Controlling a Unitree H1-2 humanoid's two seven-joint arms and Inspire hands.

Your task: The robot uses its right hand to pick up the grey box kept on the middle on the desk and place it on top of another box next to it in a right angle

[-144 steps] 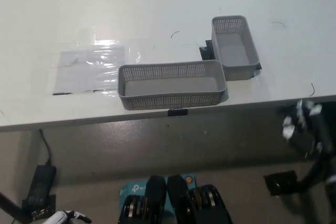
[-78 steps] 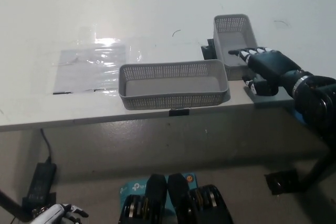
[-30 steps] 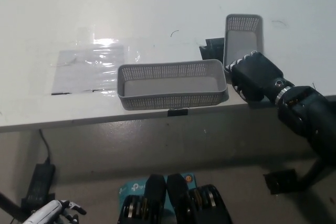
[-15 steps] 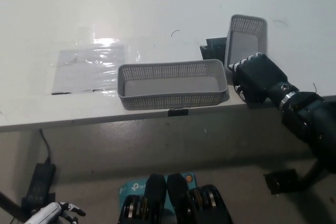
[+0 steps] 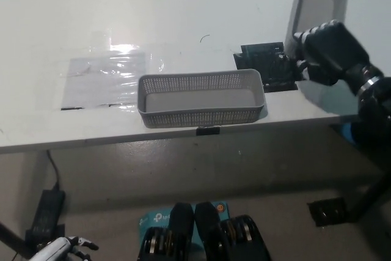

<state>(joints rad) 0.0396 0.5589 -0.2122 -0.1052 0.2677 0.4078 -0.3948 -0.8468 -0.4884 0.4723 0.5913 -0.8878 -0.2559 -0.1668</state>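
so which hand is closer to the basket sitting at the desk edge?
Right. The black right hand is up beside that basket, off its right end, gripping the other lifted basket. The white left hand hangs low below the desk, far off to the lower left.

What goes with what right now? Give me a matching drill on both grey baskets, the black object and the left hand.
Things:
1. lifted grey basket
2. long grey basket
3. black object
4. left hand

States:
A. flat on the desk, uncovered
B. low at the lower left, off the desk
C. held up by the right hand
D. sitting at the desk's front edge

Pairs: 1-C, 2-D, 3-A, 4-B
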